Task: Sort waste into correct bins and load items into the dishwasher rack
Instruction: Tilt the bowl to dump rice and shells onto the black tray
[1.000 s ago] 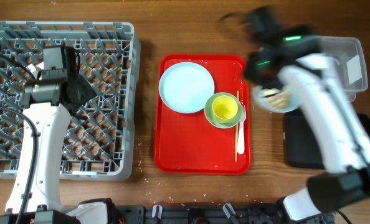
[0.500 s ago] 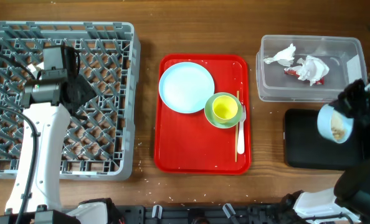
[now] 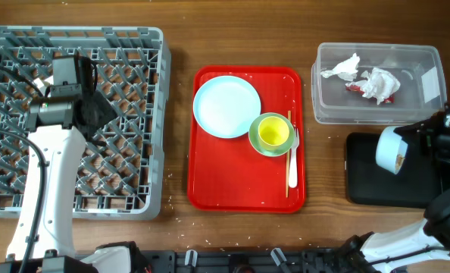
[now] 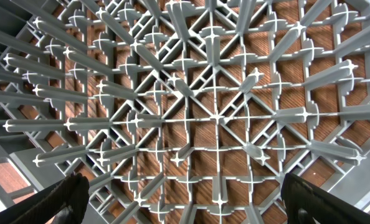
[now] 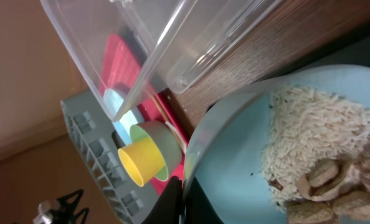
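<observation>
Over the black tray (image 3: 361,189), the right gripper (image 3: 413,142) is clamping shut on the rim of the small pale bowl (image 3: 389,149), holding it tipped sideways, probably so the rice scraps (image 5: 309,137) are sliding out. Left gripper (image 4: 188,199) is hanging wide open and empty above the dishwasher rack (image 3: 134,45), ready for dishes.

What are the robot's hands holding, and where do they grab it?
The right gripper is shut on the rim of the small bowl, tipped over the black tray. The left gripper, open above the rack, holds nothing.
</observation>
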Robot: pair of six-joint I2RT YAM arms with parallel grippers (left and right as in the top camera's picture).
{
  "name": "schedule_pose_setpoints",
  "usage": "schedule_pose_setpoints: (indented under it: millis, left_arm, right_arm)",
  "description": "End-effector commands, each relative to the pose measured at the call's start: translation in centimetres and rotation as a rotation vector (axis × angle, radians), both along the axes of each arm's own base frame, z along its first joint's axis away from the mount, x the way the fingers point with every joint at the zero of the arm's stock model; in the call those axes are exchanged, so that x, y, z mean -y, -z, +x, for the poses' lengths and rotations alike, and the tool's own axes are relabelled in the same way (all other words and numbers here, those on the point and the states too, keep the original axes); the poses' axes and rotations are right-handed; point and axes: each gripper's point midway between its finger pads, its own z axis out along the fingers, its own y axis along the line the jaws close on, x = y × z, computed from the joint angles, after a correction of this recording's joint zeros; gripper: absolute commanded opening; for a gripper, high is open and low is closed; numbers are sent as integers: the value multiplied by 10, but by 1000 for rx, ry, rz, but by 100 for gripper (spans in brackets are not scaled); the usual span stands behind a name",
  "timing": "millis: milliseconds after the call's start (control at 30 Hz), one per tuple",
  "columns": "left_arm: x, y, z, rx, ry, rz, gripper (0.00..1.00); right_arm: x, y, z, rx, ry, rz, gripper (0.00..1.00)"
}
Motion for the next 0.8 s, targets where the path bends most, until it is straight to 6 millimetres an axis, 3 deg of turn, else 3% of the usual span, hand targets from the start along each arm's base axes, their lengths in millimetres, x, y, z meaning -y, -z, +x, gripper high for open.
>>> schedule_pose_setpoints:
  millis: [0, 100, 167, 233, 500, 567, 733, 767]
  left_arm:
    - [-2, -6, 3, 19, -4, 4, 100]
    - [-2, -6, 3, 19, -4, 4, 100]
    - [-2, -6, 3, 19, -4, 4, 100]
    - [-2, -6, 3, 19, -4, 4, 100]
    - [-2, -6, 3, 19, -4, 4, 100]
    - [-2, -6, 3, 19, -4, 4, 100]
    - [-2, -6, 3, 19, -4, 4, 100]
    - [-2, -6, 3, 19, -4, 4, 100]
  right_arm:
    - [-3, -4, 8, 90, -27, 27, 4]
    - [-6, -12, 13, 157, -24, 73, 4]
    - [3, -9, 14, 138, 19, 75, 4]
    - [3, -19, 20, 251, -5, 74, 4]
    - [36, -15, -1, 221, 104, 58, 6]
    - [34, -28, 1, 288, 117, 104, 6]
    - [32, -24, -1, 333, 64, 70, 4]
    - [38, -13, -1, 243, 110, 84, 4]
